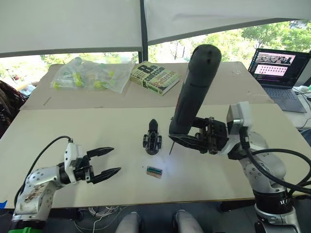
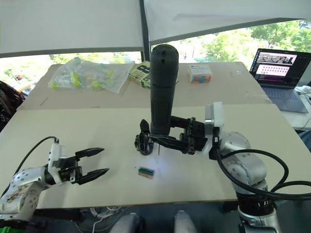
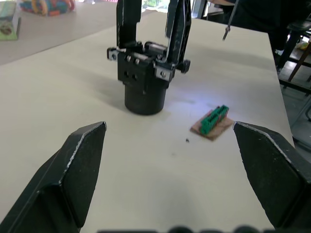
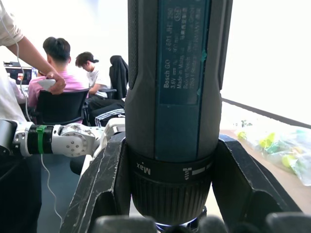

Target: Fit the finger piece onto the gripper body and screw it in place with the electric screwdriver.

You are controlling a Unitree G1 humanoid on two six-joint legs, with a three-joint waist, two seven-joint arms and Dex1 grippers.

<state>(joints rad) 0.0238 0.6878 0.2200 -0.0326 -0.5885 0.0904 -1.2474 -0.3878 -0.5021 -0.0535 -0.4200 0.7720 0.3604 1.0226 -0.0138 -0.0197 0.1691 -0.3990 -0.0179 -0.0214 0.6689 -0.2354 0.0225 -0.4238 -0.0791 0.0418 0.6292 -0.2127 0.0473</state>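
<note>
The gripper body [image 1: 152, 141] stands upright on the table's middle. Two thin black fingers [image 3: 181, 29] rise from its top; I cannot tell which one is the finger piece. My right gripper [image 1: 183, 139] is shut on the lower end of the electric screwdriver [image 1: 195, 87]. The screwdriver stands nearly upright, its bit [image 1: 171, 147] pointing down just right of the gripper body and clear of it. To the body's left, low over the table, my left gripper [image 1: 115, 160] is open and empty.
A small green-topped block [image 1: 154, 171] lies in front of the gripper body. A book [image 1: 155, 77], a plastic bag of yellow-green items [image 1: 90, 75] and a coloured box [image 2: 200, 74] sit at the back, a laptop [image 1: 277, 68] at the far right. People [image 4: 58, 73] sit beyond the table.
</note>
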